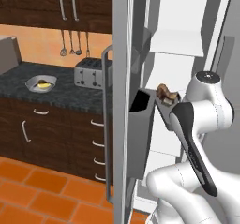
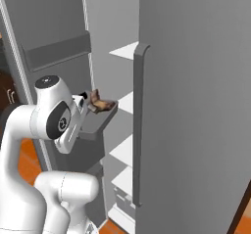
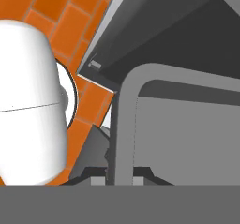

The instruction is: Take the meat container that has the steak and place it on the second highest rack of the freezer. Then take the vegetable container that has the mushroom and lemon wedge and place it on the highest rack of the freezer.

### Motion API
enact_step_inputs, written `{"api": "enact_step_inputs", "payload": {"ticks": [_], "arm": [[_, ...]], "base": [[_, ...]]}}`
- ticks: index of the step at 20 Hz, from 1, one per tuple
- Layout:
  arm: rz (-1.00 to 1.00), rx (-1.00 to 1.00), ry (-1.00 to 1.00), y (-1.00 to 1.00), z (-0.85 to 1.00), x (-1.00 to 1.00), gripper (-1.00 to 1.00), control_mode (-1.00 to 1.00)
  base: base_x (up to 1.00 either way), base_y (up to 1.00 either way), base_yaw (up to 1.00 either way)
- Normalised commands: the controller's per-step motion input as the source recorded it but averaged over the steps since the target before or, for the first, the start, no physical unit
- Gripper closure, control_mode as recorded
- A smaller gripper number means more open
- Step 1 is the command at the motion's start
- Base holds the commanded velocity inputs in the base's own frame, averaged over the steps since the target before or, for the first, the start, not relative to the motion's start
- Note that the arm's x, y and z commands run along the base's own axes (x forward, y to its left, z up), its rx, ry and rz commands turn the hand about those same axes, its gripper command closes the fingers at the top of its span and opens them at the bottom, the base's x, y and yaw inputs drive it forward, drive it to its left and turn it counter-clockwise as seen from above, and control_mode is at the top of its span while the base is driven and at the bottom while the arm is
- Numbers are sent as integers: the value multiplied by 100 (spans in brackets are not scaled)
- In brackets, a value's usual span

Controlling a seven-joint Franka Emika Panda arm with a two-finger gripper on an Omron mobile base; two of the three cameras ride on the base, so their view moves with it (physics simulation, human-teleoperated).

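My gripper [image 3: 117, 178] is shut on the rim of the grey meat container [image 1: 161, 108] [image 2: 99, 121] [image 3: 124, 124]. I hold it level in the open freezer [image 1: 187, 68] [image 2: 105, 27]. The steak [image 1: 168, 94] [image 2: 101, 104], a small brown chunk, lies on it. The container hangs just outside the white racks, below one rack [image 1: 177, 43] [image 2: 125, 51] and about level with the one under it [image 2: 127, 102]. The freezer's top is cut off, so I cannot tell which rack is the highest. The vegetable container [image 1: 41, 83] sits on the left counter with the yellow lemon wedge [image 1: 43, 83] in it. The mushroom is too small to make out.
The open freezer door [image 1: 123, 124] with its grey bin [image 1: 140, 134] stands just left of the held container. A closed grey door with a long handle [image 2: 139, 125] is on the right. A toaster [image 1: 92, 72] sits on the dark counter [image 1: 18, 85]. Lower white racks [image 2: 122, 152] lie below.
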Motion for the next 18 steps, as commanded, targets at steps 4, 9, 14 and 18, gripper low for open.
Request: {"api": "enact_step_inputs", "payload": {"ticks": [4,9,14,18], "arm": [[0,0,0,0,0,0,100,100],[0,0,0,0,0,0,100,100],[0,0,0,0,0,0,100,100],[0,0,0,0,0,0,100,100]], "base": [[-21,-22,-2],[-20,-22,0],[9,-30,0],[36,-40,0]]}}
